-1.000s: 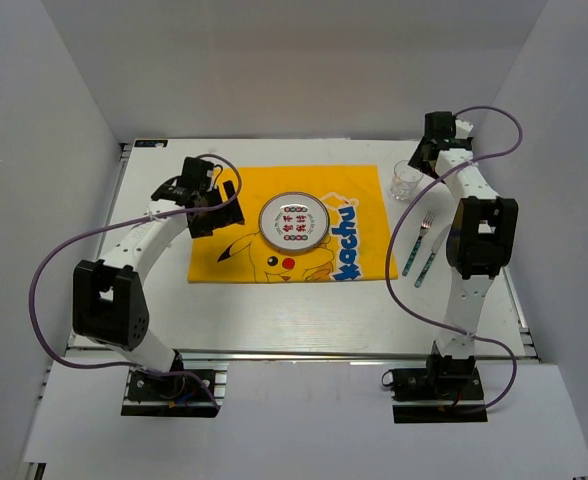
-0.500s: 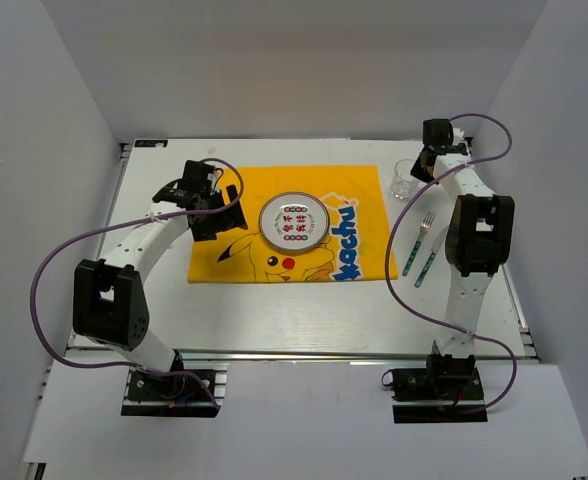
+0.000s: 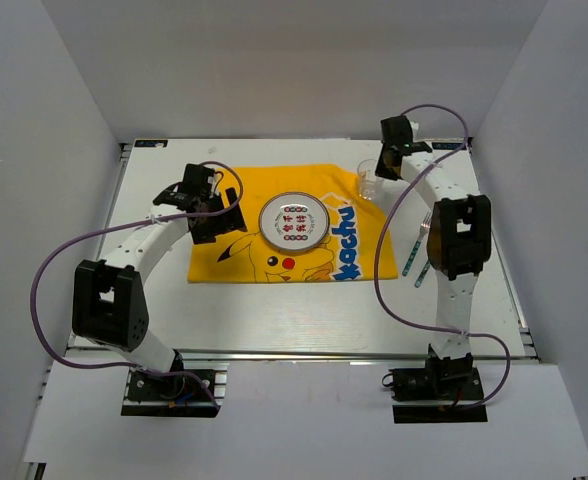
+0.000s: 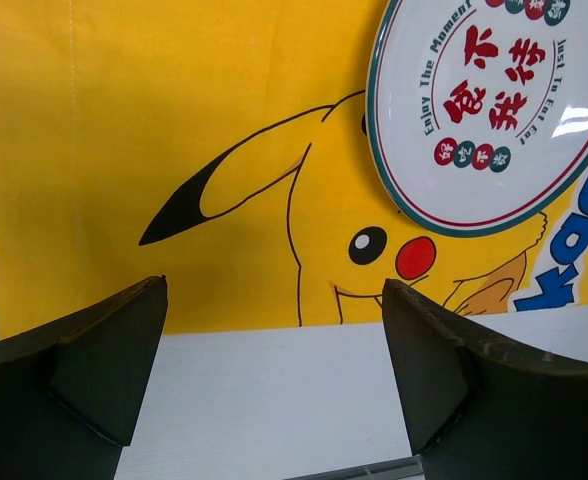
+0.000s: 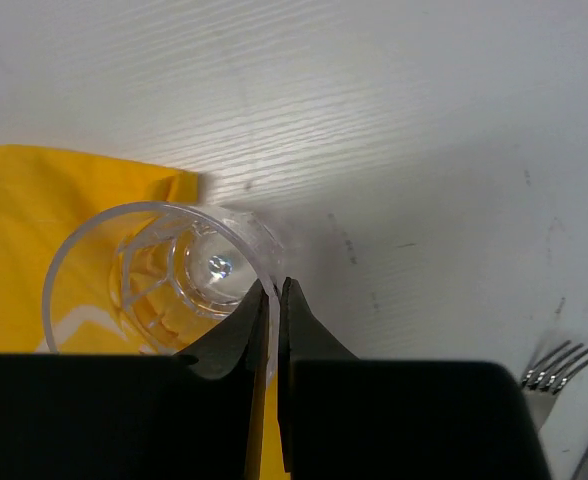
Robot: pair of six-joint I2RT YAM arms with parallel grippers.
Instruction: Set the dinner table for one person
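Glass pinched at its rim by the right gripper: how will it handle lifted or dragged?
Likely slippery: the glass is clear and smooth, pinched at one rim wall by the right gripper. Probably tilts if lifted, the grip being off-centre. Dragged, it may tip against the yellow cloth.

The plate (image 3: 293, 221) is sitting centrally on the cloth (image 3: 304, 268), which is lying on the dinner table (image 3: 304, 310). The glass (image 3: 370, 183) is showing at the plate's two o'clock, at the cloth's corner. The fork (image 3: 419, 240) is lying at three o'clock, off the cloth.

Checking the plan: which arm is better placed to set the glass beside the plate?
Right, probably: the right gripper pinches the glass by its rim; the left gripper hangs open over the cloth.
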